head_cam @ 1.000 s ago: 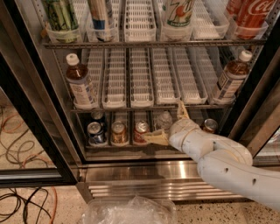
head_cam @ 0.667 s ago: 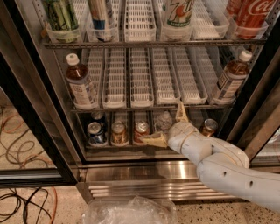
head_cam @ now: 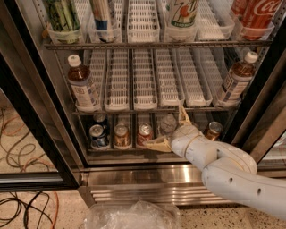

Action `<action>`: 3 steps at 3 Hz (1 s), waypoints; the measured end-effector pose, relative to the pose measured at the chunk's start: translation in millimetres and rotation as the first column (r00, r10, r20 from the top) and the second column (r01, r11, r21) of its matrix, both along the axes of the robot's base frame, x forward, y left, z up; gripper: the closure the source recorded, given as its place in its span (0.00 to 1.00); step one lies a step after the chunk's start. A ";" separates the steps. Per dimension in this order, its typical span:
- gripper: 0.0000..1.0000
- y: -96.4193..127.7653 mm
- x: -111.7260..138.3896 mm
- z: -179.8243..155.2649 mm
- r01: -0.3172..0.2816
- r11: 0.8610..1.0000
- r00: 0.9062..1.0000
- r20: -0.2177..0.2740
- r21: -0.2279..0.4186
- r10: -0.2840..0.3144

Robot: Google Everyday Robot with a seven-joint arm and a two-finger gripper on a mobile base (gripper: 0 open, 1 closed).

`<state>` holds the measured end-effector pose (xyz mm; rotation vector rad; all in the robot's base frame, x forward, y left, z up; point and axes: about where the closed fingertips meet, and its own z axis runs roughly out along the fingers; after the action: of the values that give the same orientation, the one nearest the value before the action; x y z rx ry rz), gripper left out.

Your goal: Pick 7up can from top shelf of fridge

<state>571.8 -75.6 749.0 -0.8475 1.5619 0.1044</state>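
The 7up can [head_cam: 183, 13], pale with green lettering and a red dot, stands in a clear-fronted lane on the top shelf [head_cam: 156, 45] of the fridge [head_cam: 40, 112], right of centre; its lid is cut off by the top edge. My gripper [head_cam: 168, 129] is far below it, in front of the bottom shelf's cans. It is open and empty, with one finger pointing left and one pointing up. The white arm comes in from the lower right.
On the top shelf are a dark green patterned can [head_cam: 62, 15], a blue-white can [head_cam: 103, 15] and a red Coca-Cola can [head_cam: 258, 13]. Two bottles [head_cam: 83, 87] [head_cam: 235, 80] stand on the middle shelf. Several cans [head_cam: 120, 136] stand below. A plastic bag [head_cam: 129, 217] and cables [head_cam: 18, 143] lie on the floor.
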 end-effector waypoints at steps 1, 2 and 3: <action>0.00 1.4 -27.2 13.8 0.008 0.998 0.999 0.034 -0.056 -0.006; 0.00 -6.7 -53.5 13.9 0.061 0.995 0.994 0.090 -0.080 -0.054; 0.00 -7.4 -66.7 18.6 0.104 0.991 0.982 0.166 -0.089 -0.088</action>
<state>505.2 -83.0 767.6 -0.8345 1.4610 -0.1089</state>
